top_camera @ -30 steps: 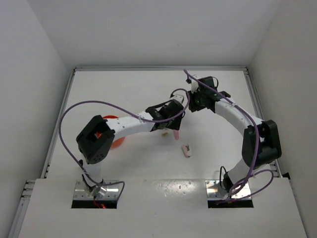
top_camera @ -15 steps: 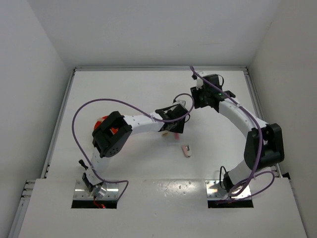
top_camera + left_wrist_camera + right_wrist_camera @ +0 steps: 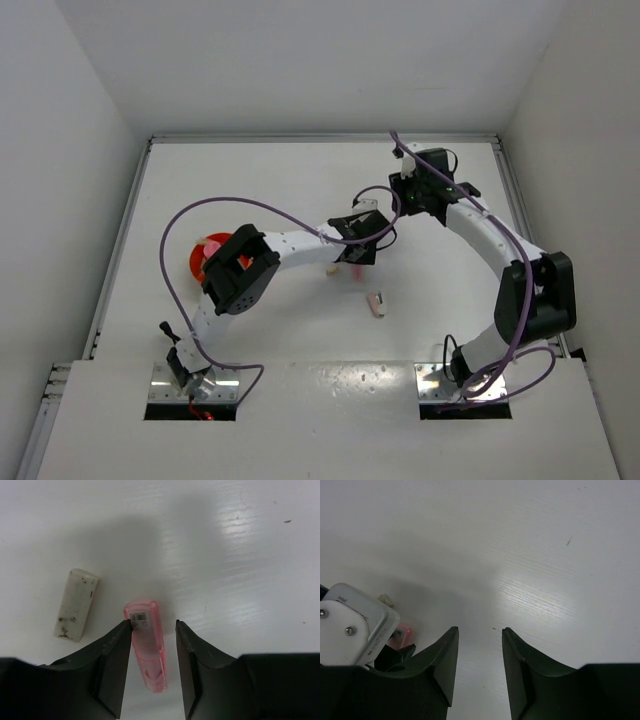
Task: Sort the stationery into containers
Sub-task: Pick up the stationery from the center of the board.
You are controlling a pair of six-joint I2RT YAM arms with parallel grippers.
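Left wrist view: left tool (image 3: 153, 624), half open, straddles a pink stick (image 3: 146, 650) lying on the white bench (image 3: 250, 555) — beige eraser (image 3: 76, 605) just beside. Right tool (image 3: 479, 631) gapes, empty. Left elbow has swung right, baring the orange bowl (image 3: 197, 263) — white walls around.

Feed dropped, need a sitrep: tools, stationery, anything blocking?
Left tool open, straddling pink piece, not yet gripped. Right tool open, empty. Beige eraser beside it, not blocking.
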